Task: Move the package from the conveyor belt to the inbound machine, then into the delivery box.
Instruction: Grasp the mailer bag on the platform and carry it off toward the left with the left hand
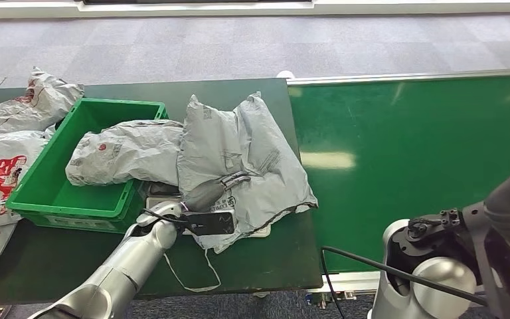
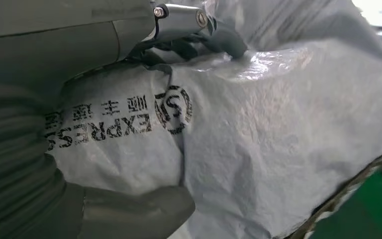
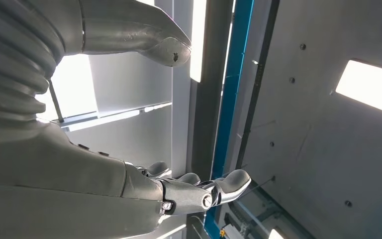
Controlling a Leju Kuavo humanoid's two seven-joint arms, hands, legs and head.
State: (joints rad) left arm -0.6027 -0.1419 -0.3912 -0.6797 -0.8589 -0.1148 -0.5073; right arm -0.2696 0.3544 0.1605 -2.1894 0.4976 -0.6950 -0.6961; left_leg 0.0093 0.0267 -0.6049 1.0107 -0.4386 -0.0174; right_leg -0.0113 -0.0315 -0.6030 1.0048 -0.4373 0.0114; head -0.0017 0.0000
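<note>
grey package (image 1: 239,153), green bin (image 1: 60,193), green belt (image 1: 425,166)

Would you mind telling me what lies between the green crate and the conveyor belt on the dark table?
In the head view, a large grey package lies between the green crate and the conveyor belt, under the open left hand. A second grey package overhangs the crate beside it.

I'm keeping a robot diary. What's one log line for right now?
left hand: open on grey package on table | right hand: open, holds nothing | green bin: holds another package | belt: bare
</note>
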